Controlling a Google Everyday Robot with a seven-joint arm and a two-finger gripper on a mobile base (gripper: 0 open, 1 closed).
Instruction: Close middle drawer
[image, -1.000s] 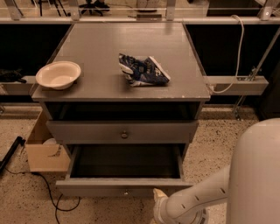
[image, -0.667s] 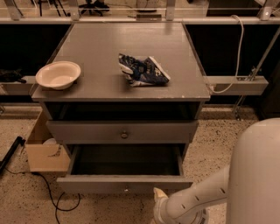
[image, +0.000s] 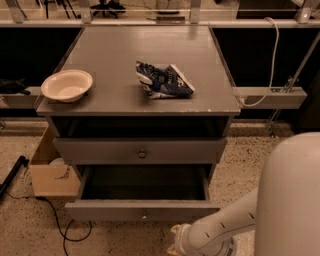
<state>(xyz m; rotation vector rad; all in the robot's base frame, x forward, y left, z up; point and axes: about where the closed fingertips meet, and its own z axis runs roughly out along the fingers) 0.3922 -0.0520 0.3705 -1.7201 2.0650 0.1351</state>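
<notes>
None of the closing looks done: the middle drawer (image: 142, 210) stands pulled well out beneath the shut top drawer (image: 142, 150). Gripper (image: 174, 241) low, just below its front; whether open or holding anything, cannot tell. Count: two drawer fronts, one bowl (image: 66, 85), one bag (image: 162, 80).

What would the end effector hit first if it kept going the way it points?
Likely the floor, the middle drawer's front just above the end effector at the bottom edge; depth unclear.

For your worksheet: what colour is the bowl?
Cream bowl, camera view; claw in front of open middle drawer.
</notes>
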